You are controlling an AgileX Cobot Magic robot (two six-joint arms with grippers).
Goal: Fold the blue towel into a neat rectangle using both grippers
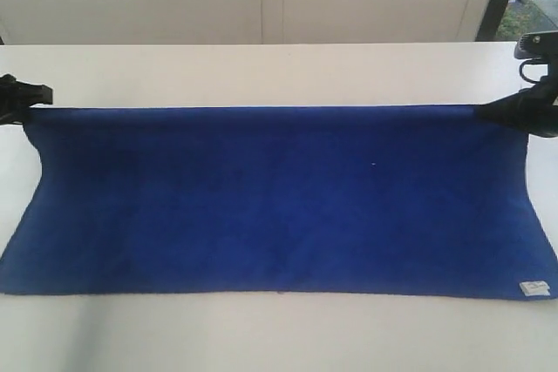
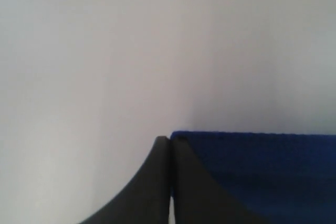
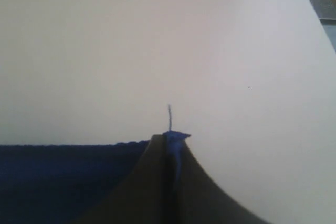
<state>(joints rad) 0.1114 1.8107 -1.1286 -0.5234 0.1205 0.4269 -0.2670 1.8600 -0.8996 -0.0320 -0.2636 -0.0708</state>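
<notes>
Frontal exterior, close wrist views, sharing towel (image 1: 279, 202)

- Soft, even light is washing the smooth white tabletop (image 1: 279, 337) pale, casting only faint shadows.
- The deep royal-blue microfibre towel (image 1: 279, 206) is looking slightly grainy.
- Both wrist views are blurring whatever is nearest the lens.

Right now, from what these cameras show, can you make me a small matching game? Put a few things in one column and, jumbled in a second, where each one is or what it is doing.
Things:
1. left gripper
2. right gripper
3. white label
4. table

Places or states:
A. sits at the near right corner of the blue towel, as the exterior view shows it
B. white, lying under the towel
C. shut on the towel's far left corner
D. shut on the towel's far right corner

Pairs: 1-C, 2-D, 3-A, 4-B
</notes>
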